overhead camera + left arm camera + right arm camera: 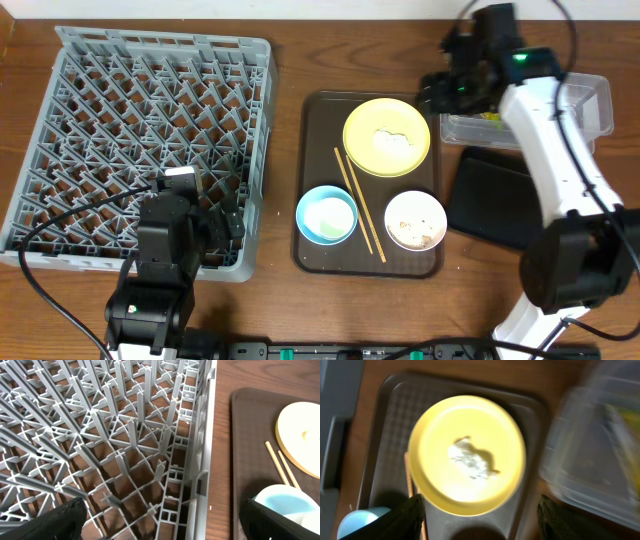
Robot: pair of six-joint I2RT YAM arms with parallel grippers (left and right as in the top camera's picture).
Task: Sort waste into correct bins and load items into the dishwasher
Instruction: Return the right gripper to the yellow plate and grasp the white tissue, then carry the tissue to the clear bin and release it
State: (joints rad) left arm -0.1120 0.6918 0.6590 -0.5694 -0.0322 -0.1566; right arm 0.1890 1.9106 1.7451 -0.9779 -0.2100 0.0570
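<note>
The pale yellow plate (387, 137) lies on the brown serving tray (318, 250) with a crumpled white paper scrap (394, 141) on it; both show in the right wrist view, plate (435, 480) and scrap (470, 459). The light blue bowl (326, 214), the chopsticks (359, 204) and the white bowl (415, 220) holding whitish scraps sit on the same tray. The green-and-yellow wrapper (487, 117) lies in the clear tub (590, 100). The black tray (495, 195) lies below it. My right gripper (480, 520) is open and empty, high between plate and tub. My left gripper (160, 520) is open and empty over the grey rack (140, 140) corner.
The rack's right wall (202, 460) stands between my left gripper and the brown serving tray (245, 450). The blue bowl (282, 502) and chopsticks (277, 462) show at the right of the left wrist view. The clear tub (600, 455) is blurred at the right of the right wrist view.
</note>
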